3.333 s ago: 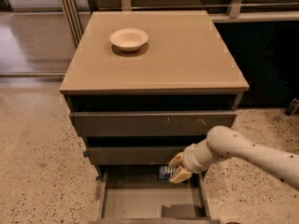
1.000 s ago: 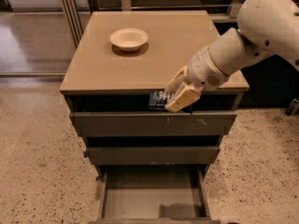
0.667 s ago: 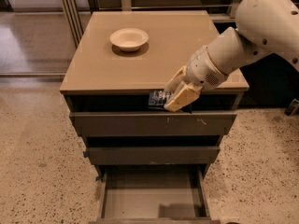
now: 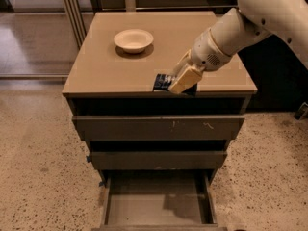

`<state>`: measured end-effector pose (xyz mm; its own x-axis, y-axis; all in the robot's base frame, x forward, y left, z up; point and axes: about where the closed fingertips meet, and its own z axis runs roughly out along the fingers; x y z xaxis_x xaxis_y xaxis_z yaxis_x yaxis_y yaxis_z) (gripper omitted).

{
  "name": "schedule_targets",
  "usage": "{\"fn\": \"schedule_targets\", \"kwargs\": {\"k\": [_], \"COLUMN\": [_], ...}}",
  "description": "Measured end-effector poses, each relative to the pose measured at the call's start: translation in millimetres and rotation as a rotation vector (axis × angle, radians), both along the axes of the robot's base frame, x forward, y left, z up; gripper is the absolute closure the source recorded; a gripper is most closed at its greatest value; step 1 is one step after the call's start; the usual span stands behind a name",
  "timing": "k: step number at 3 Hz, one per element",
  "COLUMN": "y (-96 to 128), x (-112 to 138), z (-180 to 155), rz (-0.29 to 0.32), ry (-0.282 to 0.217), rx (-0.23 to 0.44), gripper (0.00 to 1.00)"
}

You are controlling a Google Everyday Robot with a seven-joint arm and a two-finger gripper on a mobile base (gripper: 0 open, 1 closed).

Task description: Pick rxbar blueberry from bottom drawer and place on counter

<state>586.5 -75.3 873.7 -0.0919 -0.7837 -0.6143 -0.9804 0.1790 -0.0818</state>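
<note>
Tan fingers of the gripper (image 4: 177, 83) are closed on the snack bar (image 4: 161, 82), holding it at the front edge of the counter (image 4: 106, 66). That is about six o'clock on the square top and a little right of its middle. I cannot tell whether the wrapper already rests on the surface or hangs just above it; no shadow shows directly beneath.

The bar sticks out of the gripper toward nine o'clock. Its long axis seems to run roughly nine to three, along the counter's front edge. The single arm (image 4: 240, 28) reaches in from about two o'clock, so there is no other hand to weigh against it.

In my judgement the coming move turns on what is under the bar. The top is right below it, but the lip is just beside it toward six o'clock, so a release leaning that way could send it over the edge.

Both ends of the bar show, and the near finger covers its middle. It looks small and flat, in a dark navy wrapper with faint pale marks.

A pale bowl (image 4: 134, 40) stands well apart, toward eleven o'clock from the gripper. Far below, at six o'clock, the bottom drawer (image 4: 144, 211) is pulled open, with a shadow on its grey floor.
</note>
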Motion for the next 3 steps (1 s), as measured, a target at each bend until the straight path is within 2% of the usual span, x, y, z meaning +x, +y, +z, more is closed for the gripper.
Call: {"fn": "schedule_targets", "kwargs": {"k": [1, 3], "y": [-5.7, -11.5], "x": [43.3, 79.2], "z": [4.4, -22.6], "rz": [-0.055, -0.115], "ry": [-0.038, -0.08], "rx": [-0.007, 0.009], "gripper": [1.0, 1.0]}}
